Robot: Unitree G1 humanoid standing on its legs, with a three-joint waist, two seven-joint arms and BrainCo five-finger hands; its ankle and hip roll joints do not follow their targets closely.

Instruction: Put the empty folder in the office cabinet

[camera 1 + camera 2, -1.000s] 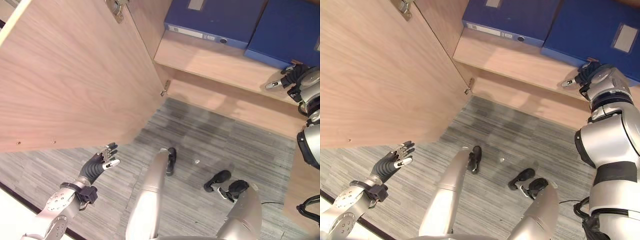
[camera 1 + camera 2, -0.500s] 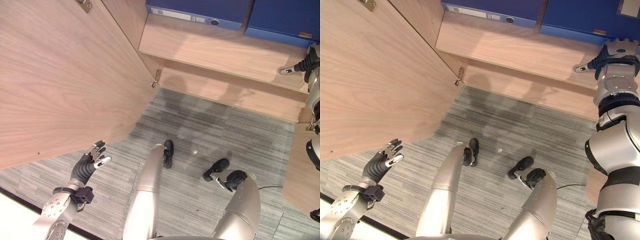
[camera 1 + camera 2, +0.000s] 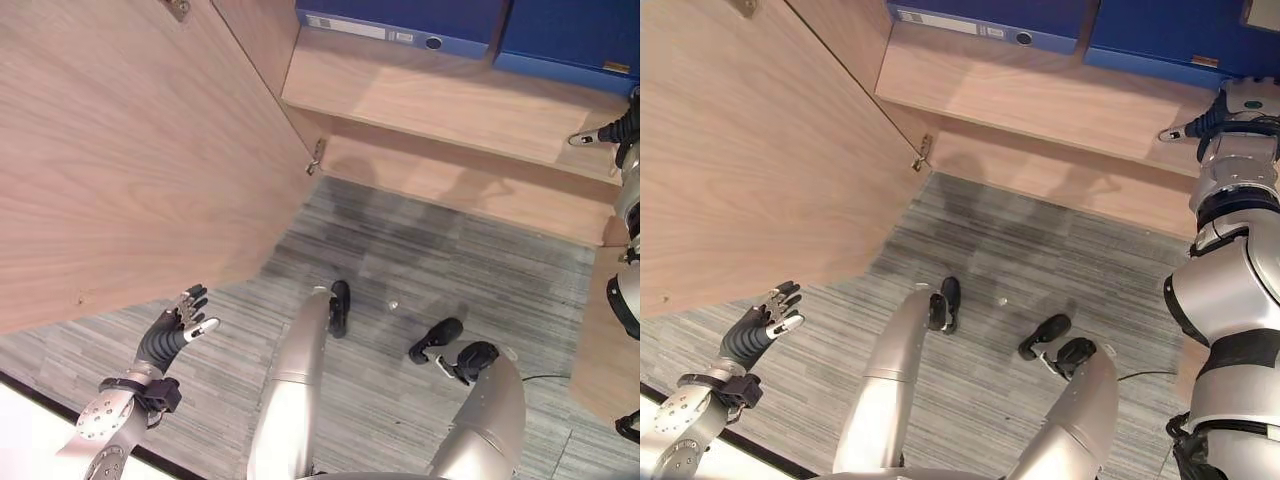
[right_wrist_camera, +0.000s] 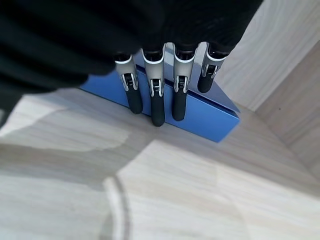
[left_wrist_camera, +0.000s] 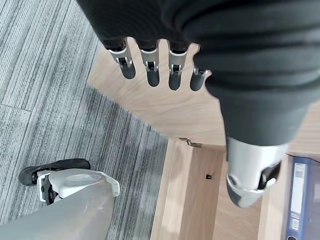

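Left hand: lower left of the frame, my fingers spread and empty, just below the open cabinet door.
Folders: two blue ones lie on the cabinet shelf at the top, one centre, one right.
Right hand: right edge, my fingers straight above the shelf, near the right folder.

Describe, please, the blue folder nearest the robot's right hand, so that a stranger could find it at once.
Start at the open wooden cabinet, whose door stands wide on the left. Two blue folders lie flat on its shelf. The one meant is the right folder, just beyond the right hand; unlike the left folder, its edge facing the robot shows no white label and no round finger hole.
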